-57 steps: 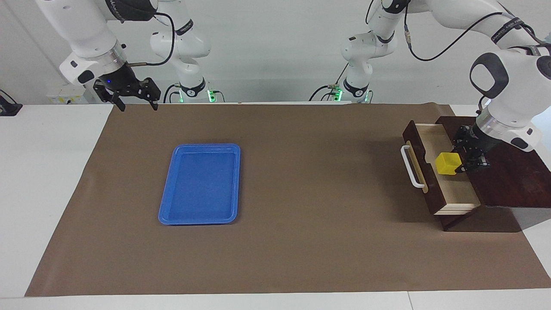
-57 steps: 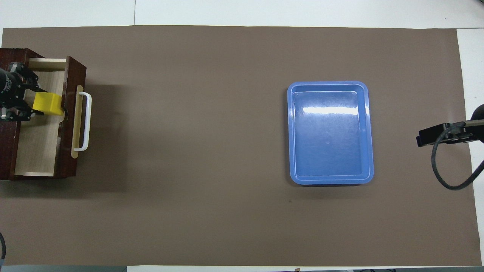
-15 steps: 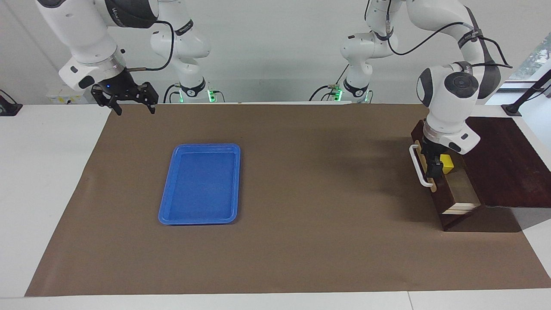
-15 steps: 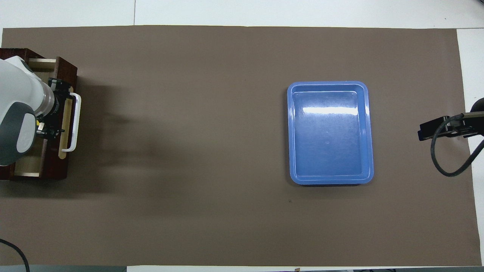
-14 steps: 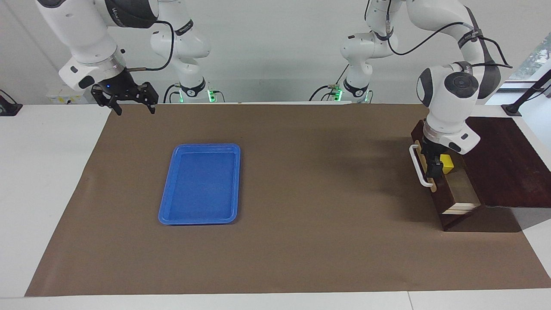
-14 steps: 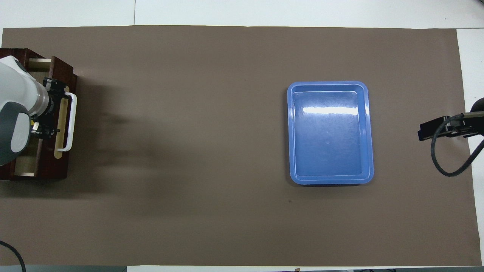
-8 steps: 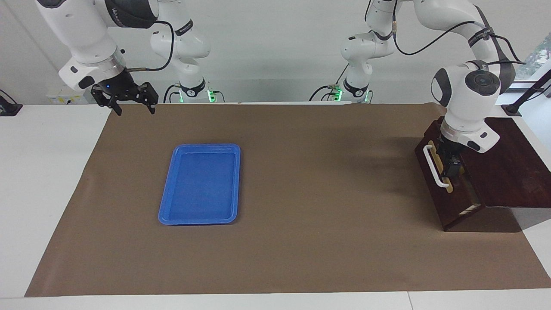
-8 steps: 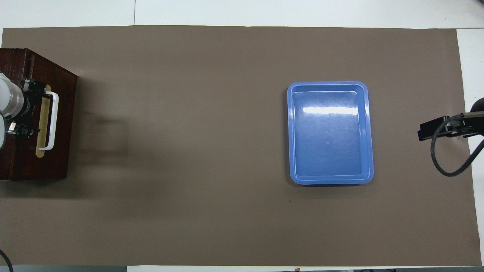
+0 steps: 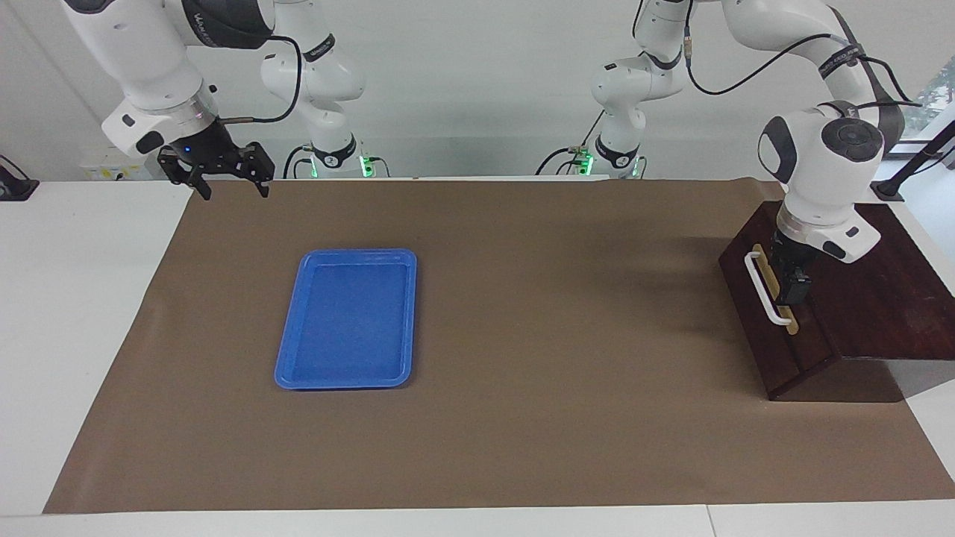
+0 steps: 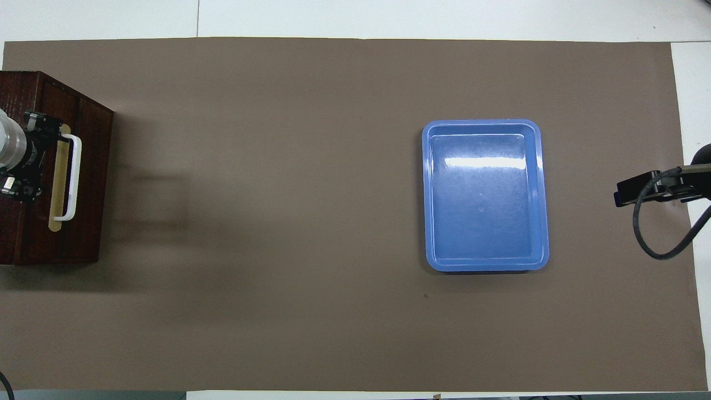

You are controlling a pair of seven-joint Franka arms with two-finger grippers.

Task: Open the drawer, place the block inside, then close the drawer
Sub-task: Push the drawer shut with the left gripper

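From my remote station I see the drawer (image 9: 768, 313) now pushed fully home: its dark brown front sits flush with the wooden cabinet (image 9: 880, 291) at the left arm's end of the bench (image 9: 477, 373), where a second ago a strip of pale interior still showed and, a few seconds before that, the drawer stood well open. The yellow block is no longer visible in either view; it last showed inside the drawer, just inside the front panel, so I judge it is shut inside. The left gripper (image 9: 791, 287) hangs at the top edge of the drawer front, right beside the white bar handle (image 9: 766, 287), and has travelled inward with the front as it closed. Its fingers are spread and it holds nothing; I cannot tell whether they still touch the front panel or the handle. The right gripper (image 9: 217, 170) waits in the air over the robots' edge of the brown mat (image 9: 522, 418), at the right arm's end, fingers apart and empty, unmoved over these seconds. The blue plastic tray (image 9: 347, 319) lies flat on the mat toward the right arm's end, empty and untouched. To my eye the work is essentially done: drawer opened, block placed, drawer closed. What seems left is for me to lift the left arm clear of the cabinet without catching the handle and dragging the drawer back out.
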